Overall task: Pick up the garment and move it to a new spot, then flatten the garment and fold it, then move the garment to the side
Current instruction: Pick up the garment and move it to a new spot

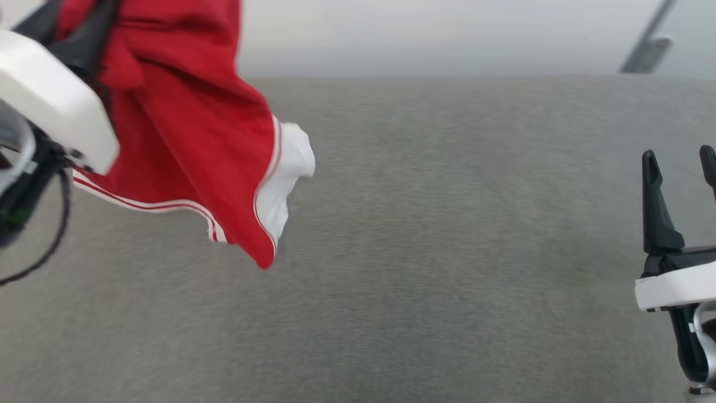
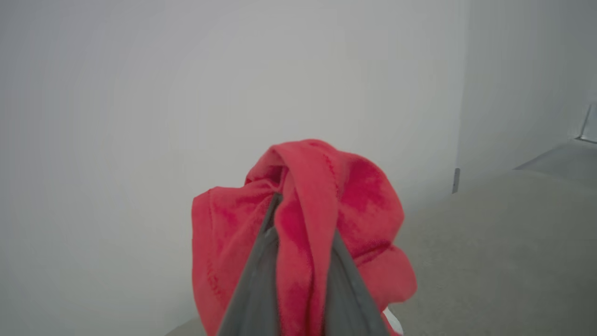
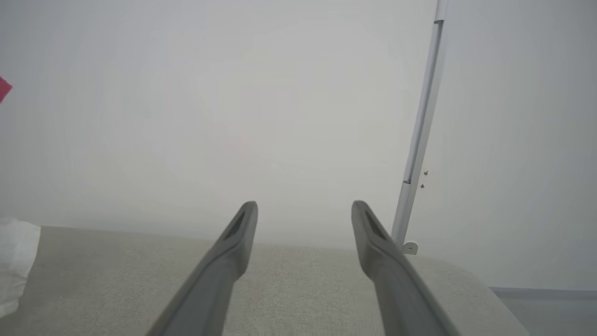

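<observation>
Left gripper [image 2: 303,224] clamping the red shirt [image 1: 184,129] hanging at left above the grey cushion [image 1: 447,252], right gripper [image 1: 678,159] gaping wide and empty at right.

Setting: bare indoor test room, lab-like. Evidence: plain white wall [image 3: 233,93] with a vertical metal strip [image 3: 422,126] fixed to it, grey floor [image 3: 545,308], and one desk [image 1: 447,252] with a padded grey woven-fabric top and rounded corner.
</observation>
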{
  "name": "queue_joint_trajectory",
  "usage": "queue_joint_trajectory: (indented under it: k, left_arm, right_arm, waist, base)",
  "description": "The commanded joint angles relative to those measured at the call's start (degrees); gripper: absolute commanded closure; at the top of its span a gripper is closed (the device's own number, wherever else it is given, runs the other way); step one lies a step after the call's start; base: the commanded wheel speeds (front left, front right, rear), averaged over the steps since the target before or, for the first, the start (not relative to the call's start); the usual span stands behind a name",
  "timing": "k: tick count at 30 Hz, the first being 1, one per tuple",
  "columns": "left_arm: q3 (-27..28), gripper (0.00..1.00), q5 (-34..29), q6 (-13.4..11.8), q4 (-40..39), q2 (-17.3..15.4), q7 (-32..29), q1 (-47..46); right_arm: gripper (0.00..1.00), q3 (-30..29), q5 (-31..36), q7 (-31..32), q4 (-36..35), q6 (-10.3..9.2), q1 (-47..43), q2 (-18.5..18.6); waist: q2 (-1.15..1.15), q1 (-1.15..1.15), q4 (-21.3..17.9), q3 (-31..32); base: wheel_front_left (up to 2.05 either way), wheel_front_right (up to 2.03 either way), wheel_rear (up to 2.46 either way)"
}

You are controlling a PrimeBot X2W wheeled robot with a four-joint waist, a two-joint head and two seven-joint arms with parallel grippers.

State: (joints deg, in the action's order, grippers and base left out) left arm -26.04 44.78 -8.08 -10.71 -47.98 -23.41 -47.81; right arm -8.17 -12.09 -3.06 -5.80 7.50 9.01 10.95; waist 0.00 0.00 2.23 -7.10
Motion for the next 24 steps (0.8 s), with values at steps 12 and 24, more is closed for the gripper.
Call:
queue_joint_trajectory:
  k: [12,24]
  left_arm:
    - [-8.25,1.00,0.88,-1.20,-5.31,5.90,-7.50,1.10]
    - [-17.84,1.00,6.49,3.89,15.11,13.76,-10.41,8.63]
  right_arm:
    - [0.00,-1.56,0.54,-2.09,0.76,-0.02,-1.10,-2.74]
    - [0.00,1.94,0.97,-4.50,4.86,-0.02,0.19,-4.81]
  waist:
    - [0.00,0.00,-11.49,-3.94]
    - [0.00,0.00,-14.12,-5.38]
  base:
    - [0.00,0.00,0.00]
    - [0.00,0.00,0.00]
